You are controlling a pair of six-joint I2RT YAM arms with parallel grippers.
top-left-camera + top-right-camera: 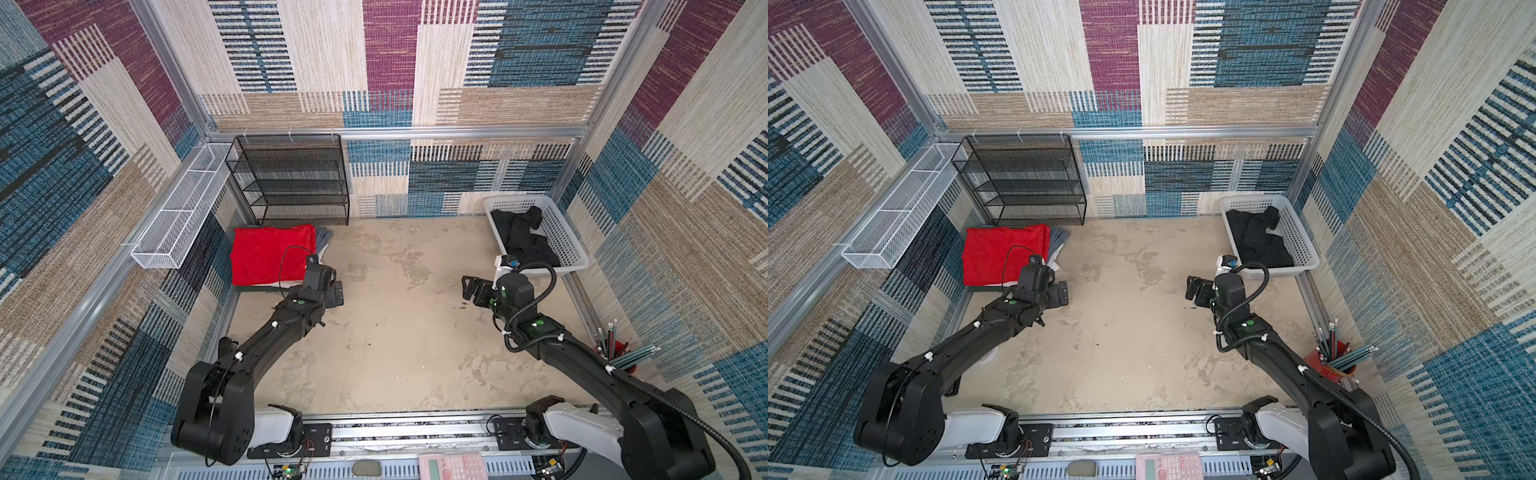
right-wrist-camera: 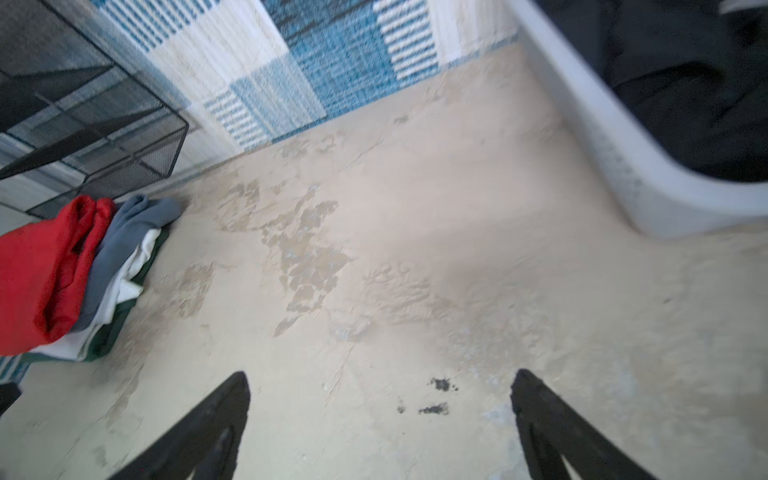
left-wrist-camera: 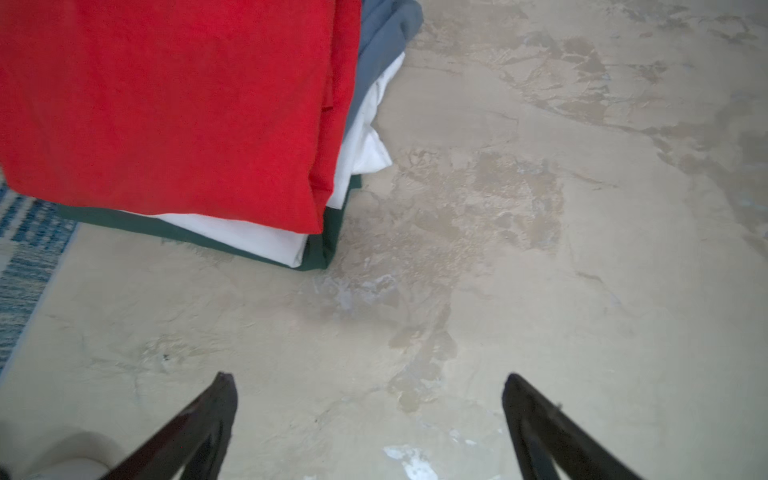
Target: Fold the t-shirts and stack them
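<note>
Mottled tabletop (image 1: 395, 332); black t-shirt (image 1: 521, 241) crumpled in white basket (image 1: 569, 232), just beyond right pincer (image 1: 468, 289), far from left pincer (image 1: 336, 294); both pincers wide, empty.

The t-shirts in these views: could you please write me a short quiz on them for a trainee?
1. True or false: the red t-shirt lies above the grey t-shirt.
2. Where is the black t-shirt? A: in the white basket. B: on the black mesh shelf. C: under the red t-shirt.
3. Fill in: the lowest folded t-shirt is dark ____.

Key: 1 true; 2 A; 3 green.
</note>
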